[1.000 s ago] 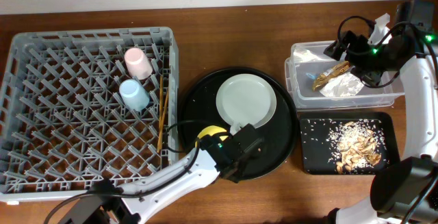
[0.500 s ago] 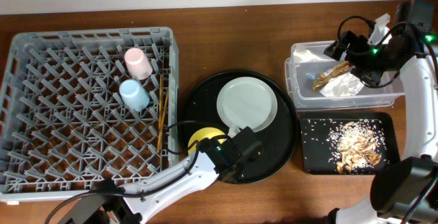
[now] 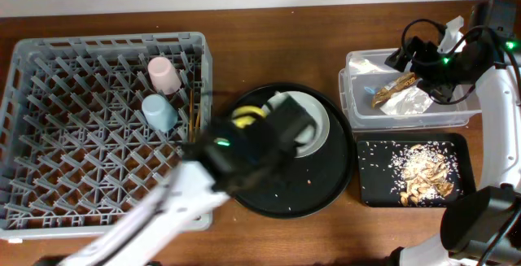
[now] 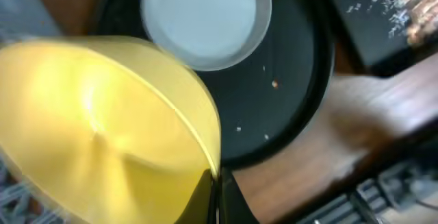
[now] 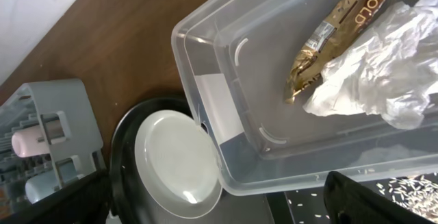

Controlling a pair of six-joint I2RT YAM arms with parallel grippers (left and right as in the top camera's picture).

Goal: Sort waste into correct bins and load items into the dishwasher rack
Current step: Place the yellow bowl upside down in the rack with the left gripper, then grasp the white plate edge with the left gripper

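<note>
- The dishwasher rack point(image 3: 98, 128) fills the left end of the counter point(image 3: 269, 38). I see a pink cup point(image 3: 164, 74) and a blue cup point(image 3: 159, 112) among its pegs near the back right corner. The two wooden chopsticks point(image 3: 194, 107) lie along its right wall.
- My left hand point(image 4: 219, 193) is clamped on the rim of the yellow bowl point(image 4: 102, 135). It holds the bowl tilted in the air over the left part of the round black tray point(image 3: 326, 185). The arm is blurred from overhead.
- The pale grey-green plate point(image 4: 205, 18) sits on that round tray, toward its back, with a few crumbs beside it.
- My right hand point(image 5: 215, 190) hangs over the left end of the clear tub point(image 5: 226, 94), fingers wide apart and holding nothing.
- Inside the tub, the brown-and-gold snack wrapper point(image 5: 335, 39) reads "GOLD"; I cannot make out its smaller print. The crumpled white plastic wrapper lies touching it.
- In front of the tub, the shallow black rectangular tray point(image 3: 370, 176) holds the beige food scraps point(image 3: 423, 172).
</note>
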